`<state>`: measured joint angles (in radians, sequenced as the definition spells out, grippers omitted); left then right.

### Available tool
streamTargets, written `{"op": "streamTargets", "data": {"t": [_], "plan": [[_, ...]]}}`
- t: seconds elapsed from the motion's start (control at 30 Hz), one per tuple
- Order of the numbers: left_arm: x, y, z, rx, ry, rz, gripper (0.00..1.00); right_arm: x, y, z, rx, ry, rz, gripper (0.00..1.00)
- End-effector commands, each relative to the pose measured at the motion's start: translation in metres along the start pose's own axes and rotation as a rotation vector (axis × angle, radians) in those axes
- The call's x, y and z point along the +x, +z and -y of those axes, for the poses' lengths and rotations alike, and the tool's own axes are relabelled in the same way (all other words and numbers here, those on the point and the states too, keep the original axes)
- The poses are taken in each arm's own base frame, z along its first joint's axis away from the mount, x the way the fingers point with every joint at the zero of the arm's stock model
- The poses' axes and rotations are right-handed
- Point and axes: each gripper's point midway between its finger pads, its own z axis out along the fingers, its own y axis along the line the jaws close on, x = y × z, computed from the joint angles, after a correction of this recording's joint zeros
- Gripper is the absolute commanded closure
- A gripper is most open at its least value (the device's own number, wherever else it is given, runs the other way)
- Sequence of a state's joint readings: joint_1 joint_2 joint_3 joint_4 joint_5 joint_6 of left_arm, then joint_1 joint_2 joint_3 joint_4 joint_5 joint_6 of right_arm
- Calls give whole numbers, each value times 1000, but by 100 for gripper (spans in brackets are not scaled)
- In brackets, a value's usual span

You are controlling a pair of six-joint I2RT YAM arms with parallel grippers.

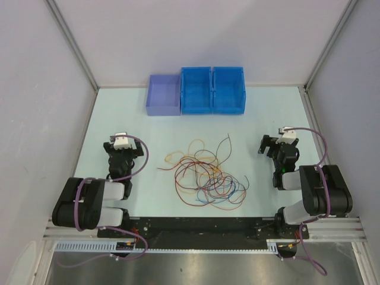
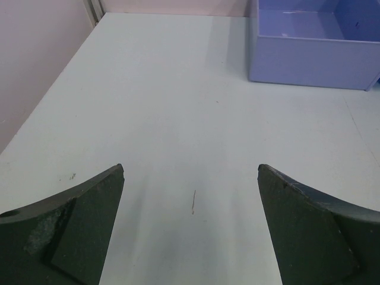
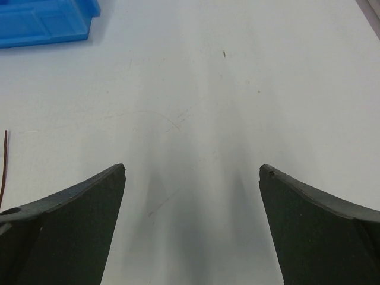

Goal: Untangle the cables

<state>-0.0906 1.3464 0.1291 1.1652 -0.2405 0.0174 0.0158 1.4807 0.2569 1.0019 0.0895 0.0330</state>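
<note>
Table [image 1: 119,119] centre holds the cables [image 1: 205,175], one knotted heap; we judge untangling not yet begun. Left gripper [image 1: 121,141] and right gripper [image 1: 278,141] hover at the table's sides, both spread wide and empty. Next we need one loose end. Only overhead shows the heap; the right wrist catches one red strand [image 3: 5,166].

Cables [image 1: 205,175] on table [image 1: 119,110] between left claw [image 1: 123,145], right claw [image 1: 279,142]; bins [image 1: 196,90] in row behind.
</note>
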Motion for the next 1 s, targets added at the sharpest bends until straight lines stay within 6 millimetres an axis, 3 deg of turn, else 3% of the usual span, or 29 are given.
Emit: {"op": "streamTargets", "data": {"t": [0.0, 0.2, 0.27, 0.3, 0.33, 0.37, 0.43, 0.47, 0.5, 0.57, 0.6, 0.67, 0.7, 0.73, 0.77, 0.8, 0.83, 0.87, 0.9, 0.97], "plan": [[-25, 6, 2, 3, -18, 80, 0, -24, 6, -1, 0, 4, 78, 0], [-24, 6, 1, 1, -18, 79, 0, -24, 6, -1, 0, 5, 79, 0], [-24, 6, 1, 1, -16, 77, 1, -31, 3, 0, 61, 7, 103, 0], [-23, 6, 1, 1, -16, 75, 0, -35, -1, 10, 142, -6, 113, 0], [-23, 7, 1, 1, -17, 76, 0, -63, -4, 3, 138, -10, 167, 0], [-24, 6, 1, 1, -17, 76, 0, -57, -9, -12, 101, -83, 98, 0], [-24, 6, 1, 1, -16, 77, 0, -79, -16, -32, 60, -59, 100, 0], [-23, 7, 2, 3, -14, 75, 0, -106, -28, -42, 23, -18, 113, 0], [-24, 8, 3, 10, -13, 73, 0, -119, -36, -67, -91, 88, 117, 0], [-26, 8, 2, -4, 2, 72, 0, -137, -60, -82, -187, 248, 103, 0], [-51, 7, 1, -18, 3, 112, 0, -139, -69, -94, -274, 388, 71, 0], [-71, 14, 8, -30, 8, -40, 0, -130, -75, -107, -383, 449, -17, 0], [-87, 12, 8, -44, -41, -88, 0, -135, -78, -112, -414, 476, -62, 0], [-118, 9, 5, -79, -139, -70, 0, -134, -77, -111, -392, 494, -100, 0], [-138, 3, 0, -162, -330, -113, 0, -118, -79, -109, -350, 485, -186, 0], [-136, -4, -8, -241, -426, -154, 0, -128, -78, -104, -297, 463, -167, 0], [-126, -13, -14, -322, -516, -217, 0, -128, -84, -111, -292, 414, -171, 0], [-125, -18, -21, -424, -711, -227, 0, -124, -87, -107, -251, 399, -191, 0], [-131, -8, 9, -201, -735, -287, 0, -136, -90, -107, -234, 399, -167, 0], [-130, 1, 9, -141, -676, -367, 0, -130, -97, -111, -238, 404, -243, 0]]}}
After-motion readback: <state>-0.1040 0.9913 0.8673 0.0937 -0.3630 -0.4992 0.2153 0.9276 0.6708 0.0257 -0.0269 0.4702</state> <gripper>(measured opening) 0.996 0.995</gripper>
